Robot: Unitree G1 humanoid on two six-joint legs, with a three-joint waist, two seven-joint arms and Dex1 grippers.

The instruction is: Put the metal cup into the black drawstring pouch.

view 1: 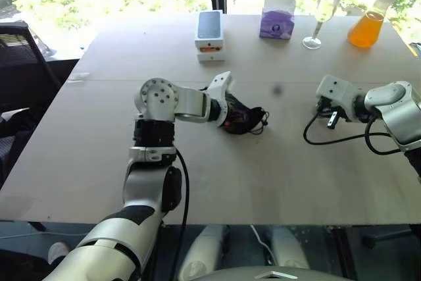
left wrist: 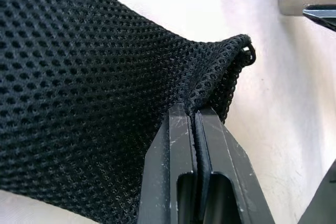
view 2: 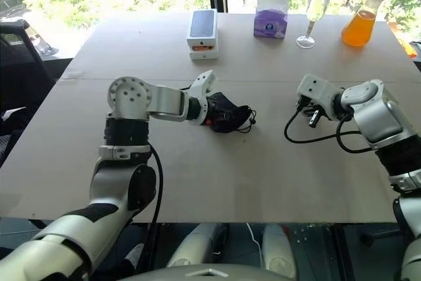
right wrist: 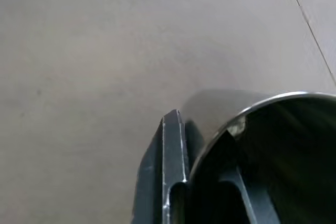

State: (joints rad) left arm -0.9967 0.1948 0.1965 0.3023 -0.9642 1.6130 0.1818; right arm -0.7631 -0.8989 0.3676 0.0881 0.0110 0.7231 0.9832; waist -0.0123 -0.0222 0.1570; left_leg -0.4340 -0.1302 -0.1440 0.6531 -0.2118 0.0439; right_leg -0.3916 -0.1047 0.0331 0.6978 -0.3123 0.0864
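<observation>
Left eye view: grey-beige tabletop (view 1: pixel 217 176) by a bright window. Left gripper (view 1: pixel 230 118) near table centre, jaws pressed together on the edge of the soft black mesh drawstring pouch (view 1: pixel 243 120), which lies crumpled on the table with its thin cord trailing toward 3 o'clock. Left wrist view confirms it: black fingers (left wrist: pixel 181 182) closed flat on a fold of the mesh near the pouch's gathered mouth. Back of table, around 12 o'clock from the pouch: white phone box (view 1: pixel 210 36) stacked on a second box, then purple tissue pack (view 1: pixel 277 18), tall clear stemmed wine glass (view 1: pixel 322 14), flask of orange liquid (view 1: pixel 368 21) at far 2 o'clock. Right gripper (view 1: pixel 327 113) sits at 3 o'clock from the pouch, well apart from it, above the table. Right wrist view: small shiny silver steel cup (right wrist: pixel 273 145) pinched at the rim, one finger (right wrist: pixel 170 171) outside the wall, the other inside, open mouth toward camera.
</observation>
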